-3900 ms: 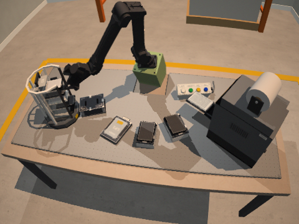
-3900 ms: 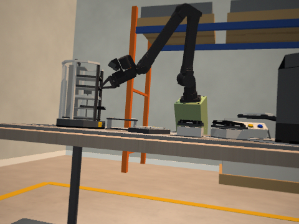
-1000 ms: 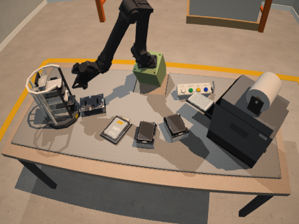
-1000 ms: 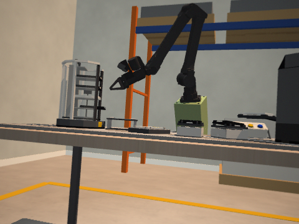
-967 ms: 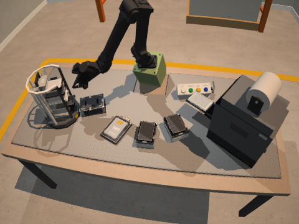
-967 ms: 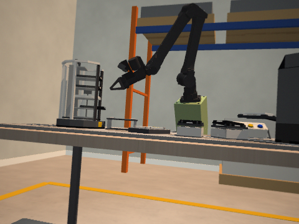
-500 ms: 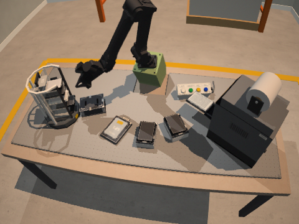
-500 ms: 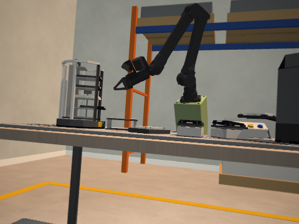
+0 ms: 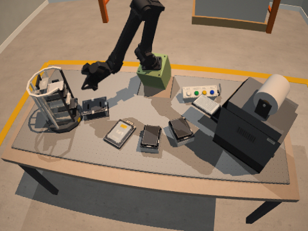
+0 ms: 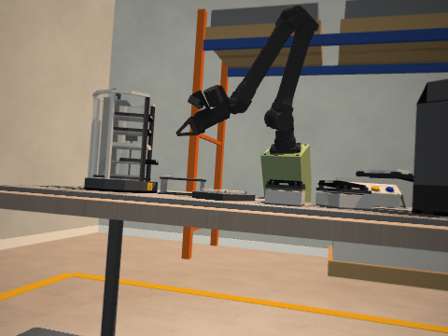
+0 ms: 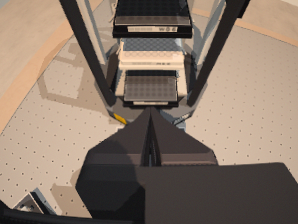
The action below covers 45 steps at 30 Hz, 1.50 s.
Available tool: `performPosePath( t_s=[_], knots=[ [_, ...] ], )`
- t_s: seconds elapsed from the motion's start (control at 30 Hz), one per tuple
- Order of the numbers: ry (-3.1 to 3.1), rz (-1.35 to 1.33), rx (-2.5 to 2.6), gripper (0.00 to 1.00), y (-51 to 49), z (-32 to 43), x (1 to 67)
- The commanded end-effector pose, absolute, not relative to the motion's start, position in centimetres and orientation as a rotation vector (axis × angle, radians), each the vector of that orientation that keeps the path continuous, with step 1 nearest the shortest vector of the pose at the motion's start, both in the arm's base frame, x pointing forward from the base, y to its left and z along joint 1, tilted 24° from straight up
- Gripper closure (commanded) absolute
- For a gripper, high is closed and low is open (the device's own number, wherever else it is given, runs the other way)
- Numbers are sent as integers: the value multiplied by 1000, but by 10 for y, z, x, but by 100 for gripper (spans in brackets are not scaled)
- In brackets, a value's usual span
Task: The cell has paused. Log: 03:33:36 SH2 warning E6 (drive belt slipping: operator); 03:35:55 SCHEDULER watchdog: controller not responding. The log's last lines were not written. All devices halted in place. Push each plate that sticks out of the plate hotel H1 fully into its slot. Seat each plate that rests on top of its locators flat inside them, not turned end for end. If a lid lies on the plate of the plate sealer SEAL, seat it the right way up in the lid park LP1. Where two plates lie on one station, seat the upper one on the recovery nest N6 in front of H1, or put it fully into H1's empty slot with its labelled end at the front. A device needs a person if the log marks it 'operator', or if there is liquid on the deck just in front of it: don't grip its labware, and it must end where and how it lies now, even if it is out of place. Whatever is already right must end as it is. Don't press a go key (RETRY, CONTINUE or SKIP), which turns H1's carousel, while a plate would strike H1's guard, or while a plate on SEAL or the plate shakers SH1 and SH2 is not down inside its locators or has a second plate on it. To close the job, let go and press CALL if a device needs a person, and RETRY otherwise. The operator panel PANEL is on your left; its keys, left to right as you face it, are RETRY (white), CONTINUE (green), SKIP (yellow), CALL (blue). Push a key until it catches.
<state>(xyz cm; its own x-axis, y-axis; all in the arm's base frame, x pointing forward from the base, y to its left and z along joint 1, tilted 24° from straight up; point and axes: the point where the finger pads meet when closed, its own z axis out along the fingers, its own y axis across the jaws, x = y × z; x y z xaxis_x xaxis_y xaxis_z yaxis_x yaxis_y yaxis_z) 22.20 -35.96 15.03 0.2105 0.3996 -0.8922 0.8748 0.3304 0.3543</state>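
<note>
I see my gripper [image 10: 179,133] pinched fully shut with nothing held, jaws pressed tip to tip, hanging in the air above the counter [image 9: 96,167]. Directly ahead of the jaws stands the plate hotel H1 [image 9: 33,96], its stacked plates [image 11: 152,18] facing me. The recovery nest N6 [image 9: 95,108] sits below and just beyond the jaws.

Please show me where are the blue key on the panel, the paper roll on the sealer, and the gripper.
blue key [image 9: 212,92], top view, its round cap.
paper roll [image 9: 273,90], top view, its white curved side.
gripper [image 10: 179,133], exterior view, closed fingertips.
</note>
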Motion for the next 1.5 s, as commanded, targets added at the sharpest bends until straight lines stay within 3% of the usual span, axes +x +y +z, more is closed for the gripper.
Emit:
performPosePath(
  t_s=[0.0, 0.93, 1.47],
  knots=[
    [1372, -491, 1255, 100, -353, 156, 224],
    [1387, -501, 1279, 100, -334, 146, 215],
    [1372, -500, 1261, 100, -341, 97, 241]
  ],
)
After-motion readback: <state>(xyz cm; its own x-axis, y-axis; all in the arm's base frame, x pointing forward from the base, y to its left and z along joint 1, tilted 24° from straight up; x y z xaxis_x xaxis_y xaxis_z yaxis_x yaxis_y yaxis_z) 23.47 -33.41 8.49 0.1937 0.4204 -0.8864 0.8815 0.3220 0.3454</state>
